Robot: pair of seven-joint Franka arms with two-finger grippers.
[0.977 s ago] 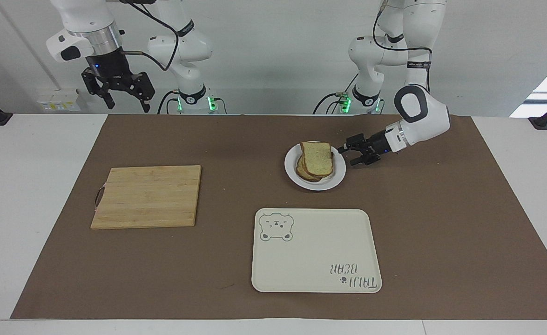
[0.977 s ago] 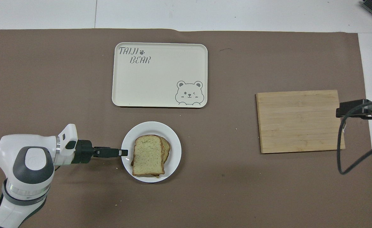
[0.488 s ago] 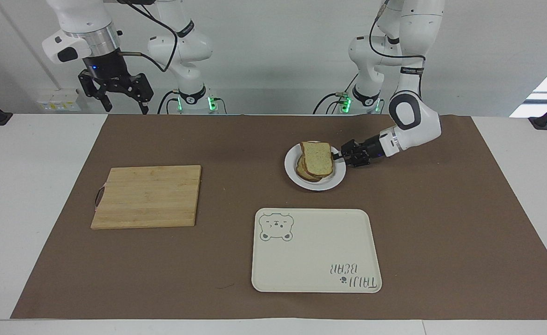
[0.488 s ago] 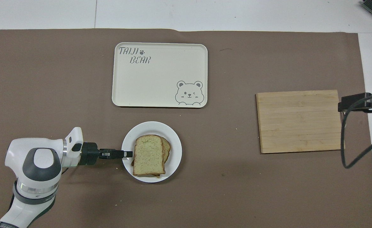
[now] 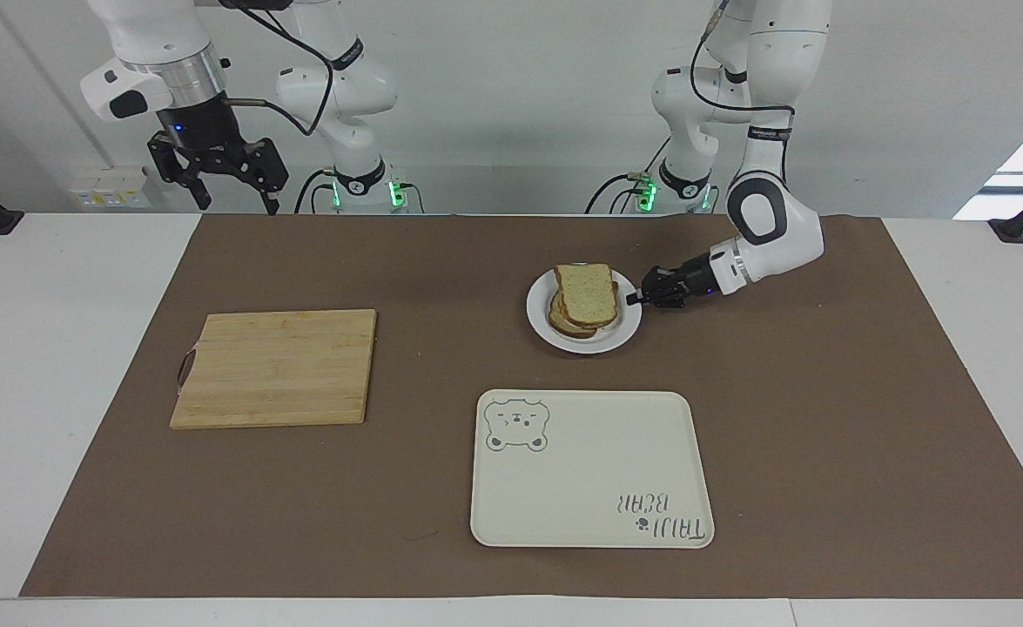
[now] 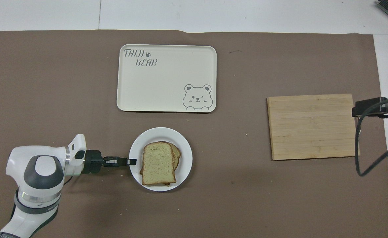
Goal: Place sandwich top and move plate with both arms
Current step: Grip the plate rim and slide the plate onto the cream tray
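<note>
The sandwich top (image 5: 587,293) (image 6: 158,163), a pale speckled slice with a brown crust, lies on a stack of bread on the small white plate (image 5: 594,341) (image 6: 184,148). My left gripper (image 5: 633,298) (image 6: 132,161) reaches in low from the left arm's end of the table and is shut on the plate's rim. My right gripper (image 5: 237,202) hangs open and holds nothing. It waits high over the table edge at the right arm's end, close to the wooden board.
A wooden cutting board (image 5: 274,367) (image 6: 312,126) lies toward the right arm's end. A cream tray with a bear drawing (image 5: 589,468) (image 6: 166,78) sits farther from the robots than the plate. A brown mat (image 5: 824,418) covers the table.
My left gripper slid in to the plate's rim and shut on it. The plate with the bread shifted slightly toward the right arm's end. The right gripper barely moved.
</note>
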